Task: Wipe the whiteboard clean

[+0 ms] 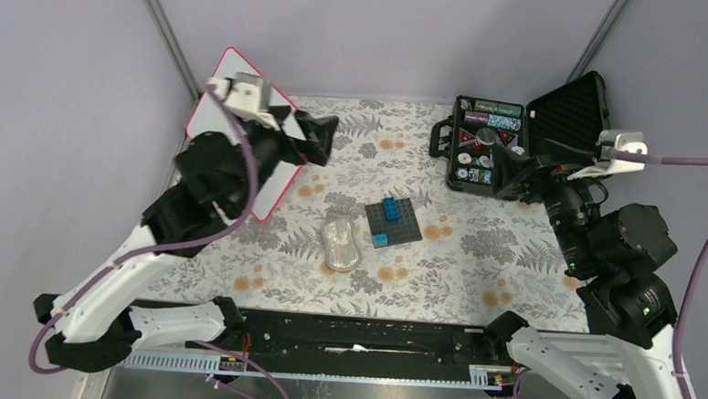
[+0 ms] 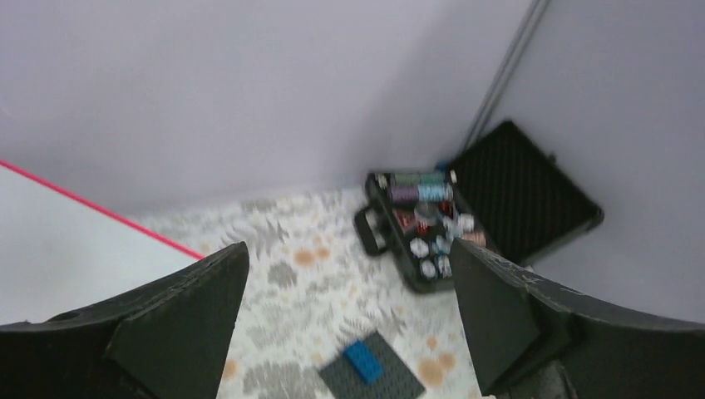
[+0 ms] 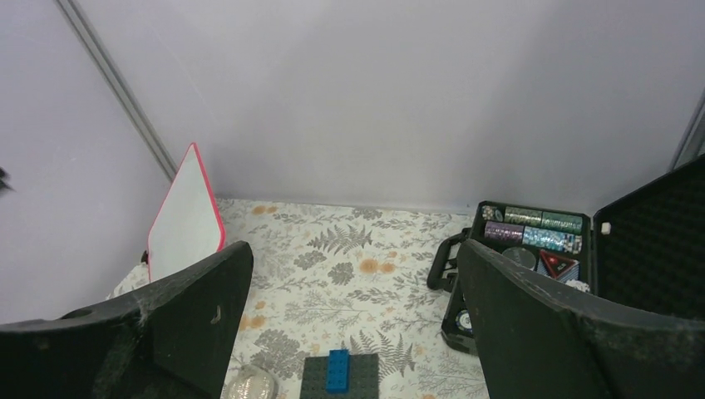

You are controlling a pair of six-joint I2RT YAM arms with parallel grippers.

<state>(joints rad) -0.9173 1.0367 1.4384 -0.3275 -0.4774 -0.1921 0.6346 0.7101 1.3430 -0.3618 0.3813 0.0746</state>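
The whiteboard, white with a thin red-pink frame, stands tilted at the back left near the wall, and my left arm covers most of it. It also shows in the left wrist view and the right wrist view. The parts I can see carry no writing. My left gripper is open and empty, raised just right of the board, its jaws wide apart. My right gripper is open and empty, raised by the black case, its jaws also wide apart.
A dark baseplate with blue bricks lies mid-table. A pale shiny oval pad lies left of it. An open black foam-lined case with poker chips stands at the back right. The table has a fern-print cloth.
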